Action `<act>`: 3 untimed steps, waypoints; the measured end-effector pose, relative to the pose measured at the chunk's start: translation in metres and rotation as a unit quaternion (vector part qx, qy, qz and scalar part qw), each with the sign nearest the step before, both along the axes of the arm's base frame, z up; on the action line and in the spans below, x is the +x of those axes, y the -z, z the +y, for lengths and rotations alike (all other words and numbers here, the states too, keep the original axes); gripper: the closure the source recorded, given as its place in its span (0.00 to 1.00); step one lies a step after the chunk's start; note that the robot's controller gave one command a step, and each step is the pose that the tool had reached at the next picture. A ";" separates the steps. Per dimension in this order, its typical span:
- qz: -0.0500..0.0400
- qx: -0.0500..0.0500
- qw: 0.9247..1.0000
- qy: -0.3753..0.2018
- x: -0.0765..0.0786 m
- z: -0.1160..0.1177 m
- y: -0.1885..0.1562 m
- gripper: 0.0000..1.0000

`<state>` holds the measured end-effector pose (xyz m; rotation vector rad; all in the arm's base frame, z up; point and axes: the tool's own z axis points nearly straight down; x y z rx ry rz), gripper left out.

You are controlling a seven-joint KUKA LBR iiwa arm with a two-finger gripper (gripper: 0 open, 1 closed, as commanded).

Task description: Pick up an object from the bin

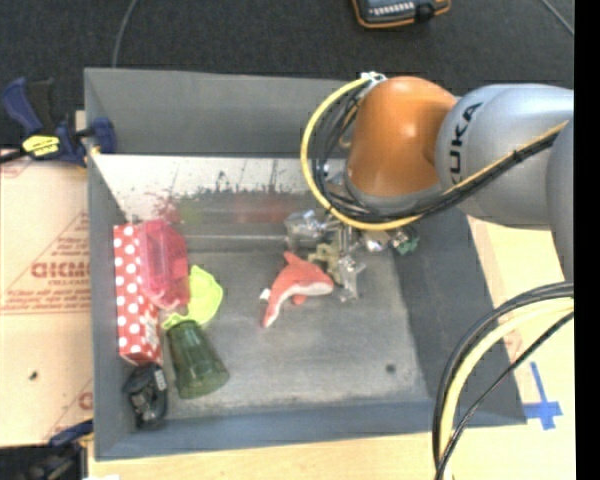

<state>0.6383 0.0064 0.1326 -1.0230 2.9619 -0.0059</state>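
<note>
The brand name KUKA is printed in dark capital letters, running upward, on the grey arm [505, 143], just beside the orange cover [395, 138] at its wrist.

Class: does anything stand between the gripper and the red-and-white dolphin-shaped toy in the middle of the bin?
Nothing visible does. The gripper sits at the right end of the red-and-white dolphin-shaped toy. The dotted red box lies by the left wall, with the dark green cup right beside it.
</note>
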 end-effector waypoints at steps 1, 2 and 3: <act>-0.002 0.001 0.999 -0.050 0.000 0.015 -0.017 0.00; -0.001 0.001 0.998 -0.059 0.006 0.003 0.061 0.00; -0.010 -0.002 0.966 -0.259 -0.007 0.023 0.060 1.00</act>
